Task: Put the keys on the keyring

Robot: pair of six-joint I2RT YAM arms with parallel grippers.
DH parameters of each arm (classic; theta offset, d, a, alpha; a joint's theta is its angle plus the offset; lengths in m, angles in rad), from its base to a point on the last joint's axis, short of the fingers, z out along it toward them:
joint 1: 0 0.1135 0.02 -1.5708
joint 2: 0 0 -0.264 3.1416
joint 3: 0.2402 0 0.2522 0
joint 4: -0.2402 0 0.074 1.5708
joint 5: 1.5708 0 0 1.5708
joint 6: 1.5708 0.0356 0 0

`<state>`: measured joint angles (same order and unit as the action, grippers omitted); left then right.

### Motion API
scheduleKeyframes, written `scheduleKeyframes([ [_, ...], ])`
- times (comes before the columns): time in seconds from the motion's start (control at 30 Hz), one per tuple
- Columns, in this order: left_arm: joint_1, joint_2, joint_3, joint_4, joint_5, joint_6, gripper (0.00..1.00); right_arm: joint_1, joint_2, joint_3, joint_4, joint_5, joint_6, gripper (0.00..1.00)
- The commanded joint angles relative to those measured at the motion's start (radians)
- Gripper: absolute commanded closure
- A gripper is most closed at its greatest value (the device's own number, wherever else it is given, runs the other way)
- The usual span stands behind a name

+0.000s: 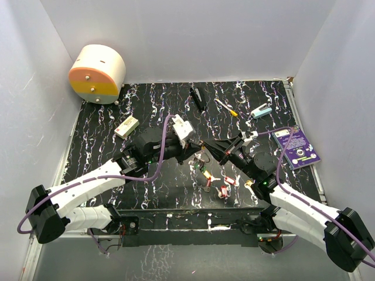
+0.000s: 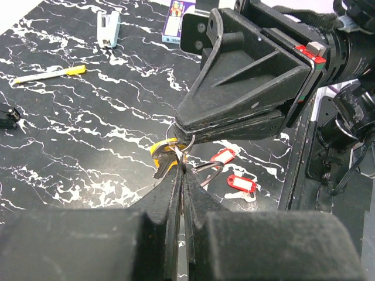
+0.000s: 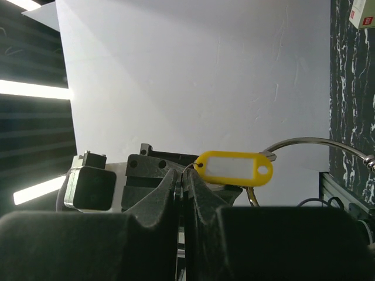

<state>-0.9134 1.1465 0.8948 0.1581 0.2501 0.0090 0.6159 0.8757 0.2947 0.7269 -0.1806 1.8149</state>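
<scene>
Containers first: the round cream-and-orange drum (image 1: pixel 96 73) lies on its side in the far left corner of the black white-veined table (image 1: pixel 146 99), and a small white box (image 1: pixel 126 126) sits nearer my left arm. I cannot tell what either holds. Over the middle of the table my two grippers meet tip to tip. My right gripper (image 2: pixel 180 126) is clenched on the thin round silver wire keyring (image 2: pixel 171 134), held up off the surface. My left gripper (image 2: pixel 183 168) is clenched too, pinching at the yellow plastic key tag, which touches that ring. Loose red-tagged keys (image 2: pixel 241 183) lie on the table just beyond, toward my right arm. In the right wrist view a curved wire beside the yellow tag runs off the edge, and my own fingers (image 3: pixel 155 202) cover whatever hangs below. From above, the ring is too crowded by both fingertips to make out, and I cannot tell whether the tag is threaded on. A purple card (image 1: pixel 297 147) lies well apart at the far right, and a yellow-capped pen toward the far middle.
</scene>
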Motion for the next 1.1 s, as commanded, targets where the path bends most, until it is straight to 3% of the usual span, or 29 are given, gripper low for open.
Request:
scheduleKeyframes([
  [0.0,0.001,-0.005,0.012,-0.08,0.037,0.02,1.0,0.002,-0.04,0.088,0.082,-0.009,-0.047,0.92],
  [0.27,0.001,-0.006,0.058,-0.109,0.029,0.054,1.0,0.002,-0.032,0.136,-0.032,-0.059,-0.121,0.92],
  [0.53,0.001,-0.02,0.132,-0.278,-0.017,0.128,1.0,0.002,0.01,0.378,-0.398,-0.141,-0.412,0.92],
  [0.57,0.0,-0.024,0.141,-0.308,-0.021,0.137,0.97,0.002,0.021,0.403,-0.429,-0.147,-0.445,0.92],
  [0.73,0.002,-0.058,0.182,-0.44,-0.052,0.177,0.59,0.0,0.083,0.505,-0.55,-0.146,-0.58,0.92],
  [0.93,0.014,-0.107,0.229,-0.563,-0.115,0.254,0.4,-0.002,0.198,0.631,-0.671,-0.13,-0.715,0.92],
  [1.07,0.04,-0.15,0.286,-0.647,-0.19,0.425,0.36,-0.014,0.265,0.681,-0.718,-0.077,-0.793,0.92],
])
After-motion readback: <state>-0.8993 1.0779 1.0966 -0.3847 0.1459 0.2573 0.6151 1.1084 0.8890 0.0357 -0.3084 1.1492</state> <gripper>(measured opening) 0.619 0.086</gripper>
